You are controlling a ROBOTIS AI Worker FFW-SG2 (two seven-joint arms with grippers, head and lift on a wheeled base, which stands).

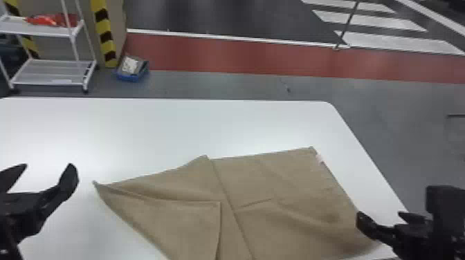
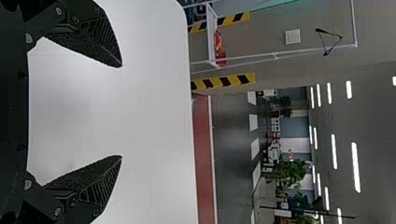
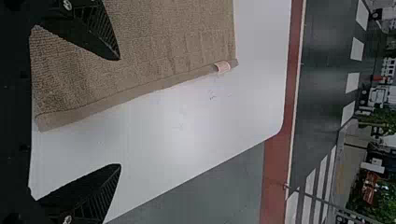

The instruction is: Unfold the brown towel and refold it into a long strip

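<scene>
Brown, ribbed-looking fabric, the towel (image 1: 290, 179) lies between my two end effectors, partly open, a triangular flap (image 1: 183, 224) doubled over its left side. Its pointed corner (image 1: 96, 183) sits just right of my left end effector (image 1: 47, 166), whose fingers are spread with nothing between them. My right end effector (image 3: 120, 112) is spread too, one finger over the cloth, the other past its stitched hem (image 3: 135, 92); whether either touches, I can't tell. A small pale label (image 3: 222, 67) marks the corner farther ahead of it.

I'd worry about the flap: pinching both layers at that point would probably drag the fold along instead of opening it. A shallow bite on the thicker hem could slip, and the smooth white table (image 1: 138, 128) offers little grip, so a one-sided pull might slide everything and skew the strip.
</scene>
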